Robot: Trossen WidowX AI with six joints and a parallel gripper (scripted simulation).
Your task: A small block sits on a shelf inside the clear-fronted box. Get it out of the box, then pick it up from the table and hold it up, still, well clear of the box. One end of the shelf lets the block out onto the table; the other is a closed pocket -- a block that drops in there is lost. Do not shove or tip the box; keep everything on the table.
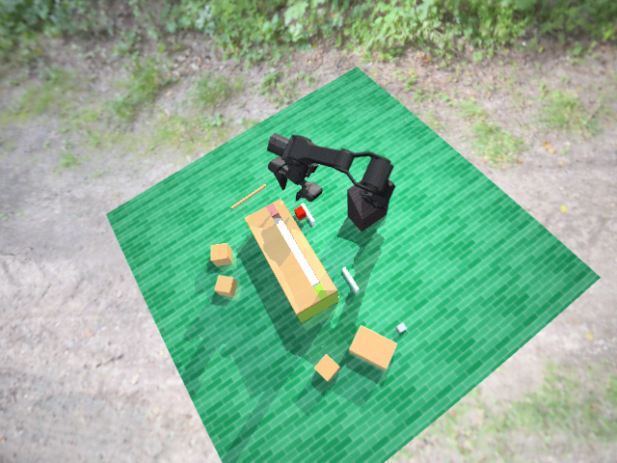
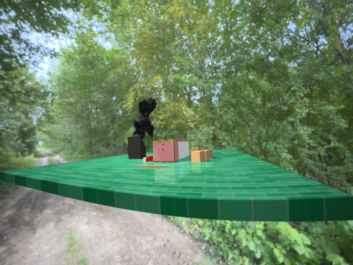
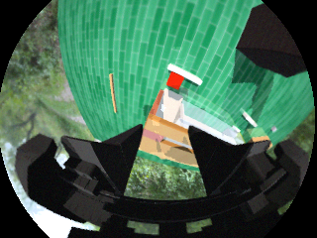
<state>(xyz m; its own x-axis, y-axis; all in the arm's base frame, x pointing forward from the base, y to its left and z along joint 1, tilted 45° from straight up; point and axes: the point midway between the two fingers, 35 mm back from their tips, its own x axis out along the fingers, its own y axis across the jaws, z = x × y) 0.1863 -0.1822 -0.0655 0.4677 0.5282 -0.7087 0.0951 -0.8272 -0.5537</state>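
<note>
Beside the long tan box [image 1: 269, 244] [image 2: 164, 150] [image 3: 173, 148], a glossy red cube [image 1: 300, 212] [image 2: 149, 158] [image 3: 175, 80] on brick-patterned green [image 1: 423, 279] [image 2: 228, 176] [image 3: 134, 30].

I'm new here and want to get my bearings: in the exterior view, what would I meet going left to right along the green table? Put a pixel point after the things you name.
Dark stand [image 1: 365, 211] [image 2: 137, 148] [image 3: 272, 45] → small white bar [image 1: 309, 215] [image 2: 144, 159] [image 3: 184, 73] → red block [image 1: 300, 212] [image 2: 149, 158] [image 3: 174, 80] → long box [image 1: 318, 308] [image 2: 164, 152] [image 3: 170, 125] → tan block [image 1: 221, 255] [image 2: 197, 156].
</note>
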